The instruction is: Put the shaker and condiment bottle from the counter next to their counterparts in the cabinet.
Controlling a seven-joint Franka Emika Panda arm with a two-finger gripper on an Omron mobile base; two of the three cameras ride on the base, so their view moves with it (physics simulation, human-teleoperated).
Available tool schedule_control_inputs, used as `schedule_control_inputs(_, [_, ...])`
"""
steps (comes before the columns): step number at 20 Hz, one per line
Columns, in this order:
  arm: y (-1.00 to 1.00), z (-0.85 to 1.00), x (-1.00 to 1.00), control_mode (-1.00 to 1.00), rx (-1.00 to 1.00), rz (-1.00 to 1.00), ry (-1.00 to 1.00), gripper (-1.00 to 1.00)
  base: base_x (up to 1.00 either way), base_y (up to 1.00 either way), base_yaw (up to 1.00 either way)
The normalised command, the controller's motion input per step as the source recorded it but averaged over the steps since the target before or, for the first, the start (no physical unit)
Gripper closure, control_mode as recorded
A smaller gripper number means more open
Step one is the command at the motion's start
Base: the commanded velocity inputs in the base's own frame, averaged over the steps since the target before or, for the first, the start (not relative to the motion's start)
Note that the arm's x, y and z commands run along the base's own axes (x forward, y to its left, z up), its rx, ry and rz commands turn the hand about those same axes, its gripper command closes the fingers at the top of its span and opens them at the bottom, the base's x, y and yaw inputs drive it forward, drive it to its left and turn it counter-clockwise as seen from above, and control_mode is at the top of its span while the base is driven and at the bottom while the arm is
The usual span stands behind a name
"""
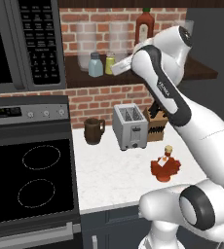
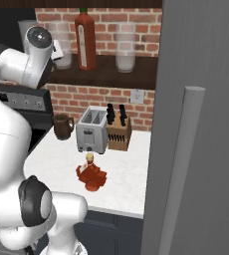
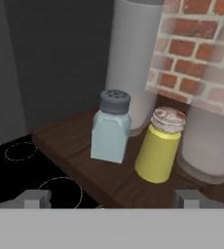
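Observation:
The yellow shaker [image 3: 160, 146] stands upright on the cabinet shelf [image 3: 99, 175], right beside the pale blue shaker [image 3: 111, 129]. My gripper [image 3: 111, 199] is open just in front of the pair, its fingertips [image 3: 33, 198] wide apart and holding nothing. From the left base, the yellow shaker [image 1: 110, 62] and the blue shaker [image 1: 95, 65] stand side by side next to my hand. The tall slim red bottle [image 1: 144, 26] stands further along the shelf. The squat dark-red condiment bottle [image 1: 165, 167] sits upright on the white counter [image 1: 114, 180], also seen as the condiment bottle [image 2: 90, 177].
Frosted jars [image 3: 133, 58] stand behind the shakers against the brick wall. On the counter are a toaster [image 1: 130, 126], a brown mug [image 1: 93, 130] and a knife block [image 1: 156, 126]. A microwave [image 1: 21, 44] hangs over the stove [image 1: 31, 180]. A grey door [image 2: 201, 124] stands at the right.

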Motion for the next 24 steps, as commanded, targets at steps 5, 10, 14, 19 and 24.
schedule_control_inputs(5, [-0.21, -0.17, -0.81, -1.0, 0.0, -0.38, -0.01, -1.0, 0.0, 0.0, 0.0])
schedule_control_inputs(10, [-0.21, -0.17, -0.82, -1.0, 0.0, -0.6, -0.05, -1.0, 0.0, 0.0, 0.0])
schedule_control_inputs(14, [-0.12, -0.2, -0.72, -1.0, 0.0, -0.66, -0.04, -1.0, 0.0, 0.0, 0.0])
schedule_control_inputs(19, [-0.09, -0.37, -0.72, -1.0, 0.0, -0.69, -0.02, -1.0, 0.0, 0.0, 0.0])
schedule_control_inputs(24, [-0.06, -0.88, -0.6, -1.0, 0.0, -0.74, 0.0, -1.0, 0.0, 0.0, 0.0])
